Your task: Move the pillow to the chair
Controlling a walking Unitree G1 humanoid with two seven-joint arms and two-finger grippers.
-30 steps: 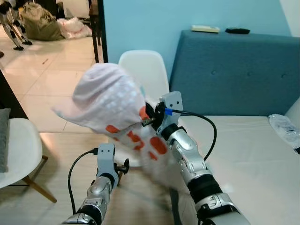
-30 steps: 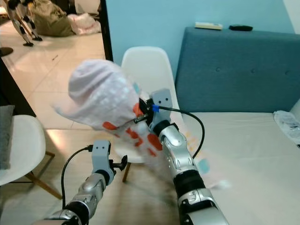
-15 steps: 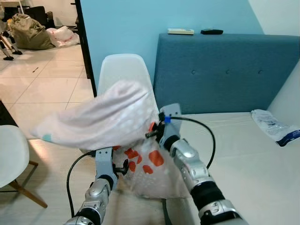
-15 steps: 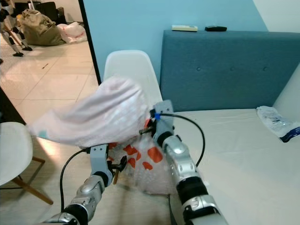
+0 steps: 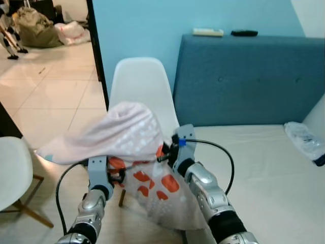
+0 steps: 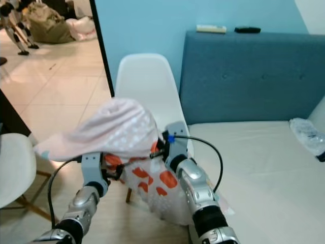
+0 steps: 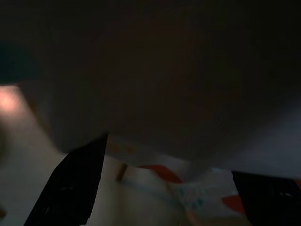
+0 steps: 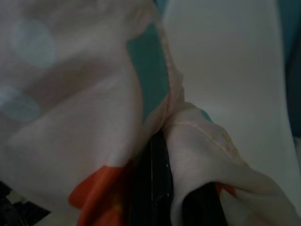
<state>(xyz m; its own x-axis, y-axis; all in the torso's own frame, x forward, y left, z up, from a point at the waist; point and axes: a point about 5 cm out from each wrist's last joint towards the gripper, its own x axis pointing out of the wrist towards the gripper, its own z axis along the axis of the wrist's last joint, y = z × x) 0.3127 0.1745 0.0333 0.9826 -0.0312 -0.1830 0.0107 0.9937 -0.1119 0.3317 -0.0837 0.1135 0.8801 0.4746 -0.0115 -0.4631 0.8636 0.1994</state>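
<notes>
The pillow (image 5: 114, 137) hangs before the chair (image 5: 142, 96); the bed (image 5: 269, 168) lies right; headboard (image 5: 249, 76) behind it.

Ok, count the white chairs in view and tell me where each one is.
2. One white chair stands straight ahead behind the held pillow, beside the blue headboard. The other white chair is at the robot's far left, partly cut off.

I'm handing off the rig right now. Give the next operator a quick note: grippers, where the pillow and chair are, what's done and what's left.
Right gripper: shut on the pillow's fabric.
Left gripper: open, under the pillow, fingers apart.
Pillow: pale pink with orange spots, held in the air, hanging from the right gripper, just in front of the white chair.
Done: pillow picked up and carried to the chair.
Left: lower it onto the seat, release, withdraw both arms.
</notes>
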